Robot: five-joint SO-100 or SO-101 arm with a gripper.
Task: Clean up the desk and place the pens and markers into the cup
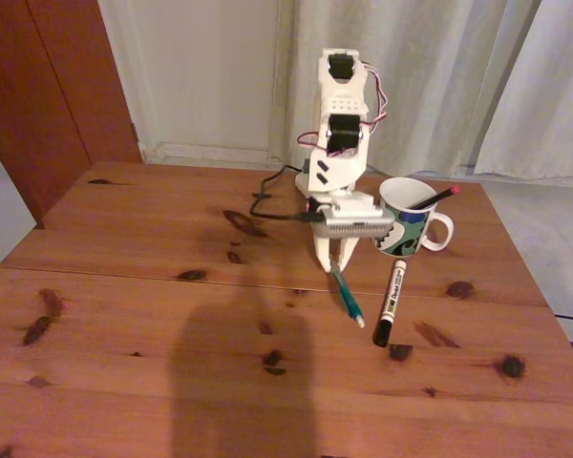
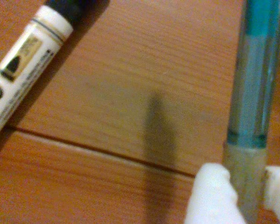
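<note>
While the arm leans down over the middle of the bench, the parts read from near to far as follows.

Bench [image 1: 124, 324]: reddish-brown pine top with dark knots; a seam runs across its width, and a broad soft shadow lies on the near half in the fixed view.

White marker [image 1: 390, 302]: lies flat on the bench, black cap toward the camera, barrel crossing the seam; in the wrist view it enters at the upper left, label up, well apart from the teal pen.

Teal pen [image 1: 346, 295]: slim and tilted, its pale tip low and near the bench just left of the marker, its upper end rising between the gripper's fingers. The wrist view shows the teal barrel running up the right side of the picture.

Gripper [image 1: 333, 260]: white, pointing down at the bench, pinching the teal pen; in the wrist view a white fingertip [image 2: 210, 193] presses on the left side of the pen and a second one on the right.

Cup [image 1: 411, 221]: white mug with a green, blue and black pattern, upright, handle to the right in the fixed view, just right of the gripper's body.

Black pen [image 1: 434, 199]: thin, red-ended, standing slanted inside the cup, red end over the right rim.

Arm [image 1: 341, 114]: white, with black motors and coloured wires, based at the far edge of the bench before pale curtains.
</note>
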